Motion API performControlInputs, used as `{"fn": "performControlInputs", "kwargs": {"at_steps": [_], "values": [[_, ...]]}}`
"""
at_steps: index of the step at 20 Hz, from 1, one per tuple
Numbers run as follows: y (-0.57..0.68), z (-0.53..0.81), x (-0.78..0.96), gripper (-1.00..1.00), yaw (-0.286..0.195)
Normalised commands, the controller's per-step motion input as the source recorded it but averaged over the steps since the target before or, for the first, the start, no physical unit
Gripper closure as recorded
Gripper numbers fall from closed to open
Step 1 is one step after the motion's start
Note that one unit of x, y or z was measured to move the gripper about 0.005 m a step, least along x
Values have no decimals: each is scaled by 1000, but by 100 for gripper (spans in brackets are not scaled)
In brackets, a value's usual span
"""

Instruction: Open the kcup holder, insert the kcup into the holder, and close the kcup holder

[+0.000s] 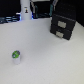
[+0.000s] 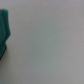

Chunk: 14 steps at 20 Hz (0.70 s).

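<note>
Exterior view: kcup holder [image 1: 62,25] shut

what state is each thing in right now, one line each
kcup: upright on the white table, apart from the holder, not yet inserted
kcup holder: drawers look shut, no tray pulled out
gripper: at the far edge, away from both; open or shut unclear

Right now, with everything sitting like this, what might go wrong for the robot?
The kcup is small and stands far from the kcup holder, so a sloppy grab could tip it or let it roll. The holder's drawers look shut, so it needs opening first. The wrist view shows mostly bare table, giving little to aim by.
</note>
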Motion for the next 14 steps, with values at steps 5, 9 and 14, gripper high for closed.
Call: {"fn": "performControlInputs", "kwargs": {"at_steps": [5, 9, 14], "values": [[459, 193, -306, -100, -131], [575, 143, -390, -100, -167], [604, 32, -425, -100, -179]]}}
